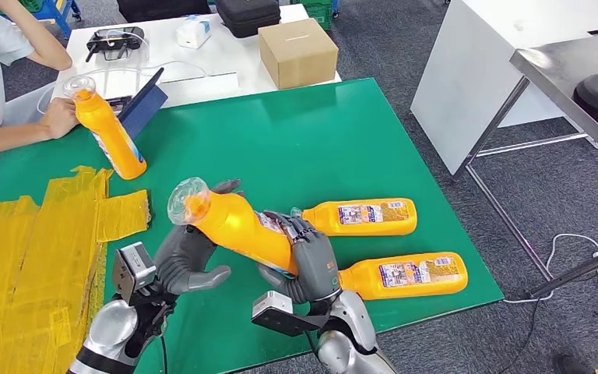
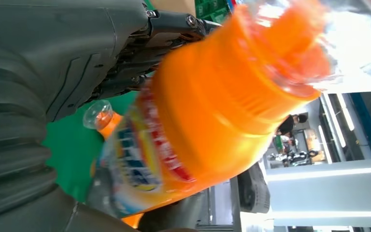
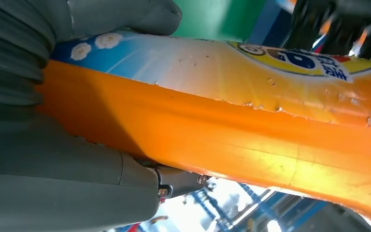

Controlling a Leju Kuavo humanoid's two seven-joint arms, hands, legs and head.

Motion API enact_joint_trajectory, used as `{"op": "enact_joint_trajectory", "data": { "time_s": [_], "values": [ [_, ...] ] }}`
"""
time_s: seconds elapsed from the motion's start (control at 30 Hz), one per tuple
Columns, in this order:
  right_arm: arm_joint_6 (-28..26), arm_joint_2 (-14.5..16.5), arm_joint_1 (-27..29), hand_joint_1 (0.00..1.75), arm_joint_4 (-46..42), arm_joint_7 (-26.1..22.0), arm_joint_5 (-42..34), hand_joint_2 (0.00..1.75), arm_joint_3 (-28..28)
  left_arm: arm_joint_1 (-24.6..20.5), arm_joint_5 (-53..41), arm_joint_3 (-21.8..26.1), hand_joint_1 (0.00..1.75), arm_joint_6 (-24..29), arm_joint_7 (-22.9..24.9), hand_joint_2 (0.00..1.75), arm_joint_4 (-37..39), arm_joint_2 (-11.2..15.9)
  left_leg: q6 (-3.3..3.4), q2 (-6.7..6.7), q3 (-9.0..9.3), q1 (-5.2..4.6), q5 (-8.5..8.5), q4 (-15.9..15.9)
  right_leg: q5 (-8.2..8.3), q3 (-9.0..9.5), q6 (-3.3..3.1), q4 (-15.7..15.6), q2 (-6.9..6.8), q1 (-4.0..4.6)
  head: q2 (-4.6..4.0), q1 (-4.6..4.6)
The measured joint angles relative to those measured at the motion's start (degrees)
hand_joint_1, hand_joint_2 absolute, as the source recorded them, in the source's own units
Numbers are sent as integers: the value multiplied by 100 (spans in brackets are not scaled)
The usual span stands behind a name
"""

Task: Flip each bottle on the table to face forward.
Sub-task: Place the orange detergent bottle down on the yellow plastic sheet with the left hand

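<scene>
The held bottle point(image 1: 237, 226) is raised off the green table point(image 1: 319, 140) near its front edge, tilted, cap end toward the left; the right hand point(image 1: 307, 261) wraps its labelled body; the left hand point(image 1: 191, 261) cups beneath the neck, fingers open, grip uncertain. Two labelled bottles point(image 1: 370, 216) point(image 1: 405, 274) lie toward the front right corner; a person's hand point(image 1: 58, 117) steadies another bottle point(image 1: 109, 132) at the left edge. Judged: rigid, glossy plastic, liable to slip; best gripped at the waist.
</scene>
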Motion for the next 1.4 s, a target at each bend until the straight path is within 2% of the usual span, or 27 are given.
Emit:
{"op": "enact_joint_trajectory", "data": {
  "time_s": [0.83,0.87,0.97,1.0,1.4],
  "values": [
    [270,148,-562,175,458,177,-3,175,738,-165,223,170,3,77,20,175,250,-20,0,0,0,0,2,0,1,-1,0,1,0,0,0,0],
    [282,152,-590,175,469,200,-22,175,774,-175,214,187,40,120,27,175,264,-25,0,0,0,0,2,0,1,-1,0,1,0,0,0,0],
    [291,154,-673,175,523,258,-86,175,872,-214,116,227,168,322,54,175,307,-45,0,0,0,0,2,0,1,-1,0,1,0,0,0,1],
    [291,154,-699,175,543,273,-102,175,891,-225,83,235,175,384,58,175,318,-54,0,0,-1,0,2,0,1,-1,0,1,0,0,0,1],
    [307,163,-862,175,681,337,-186,175,988,-226,137,397,175,668,44,175,370,-177,0,0,-1,0,2,0,1,-1,0,1,0,1,0,0]
  ]
}}
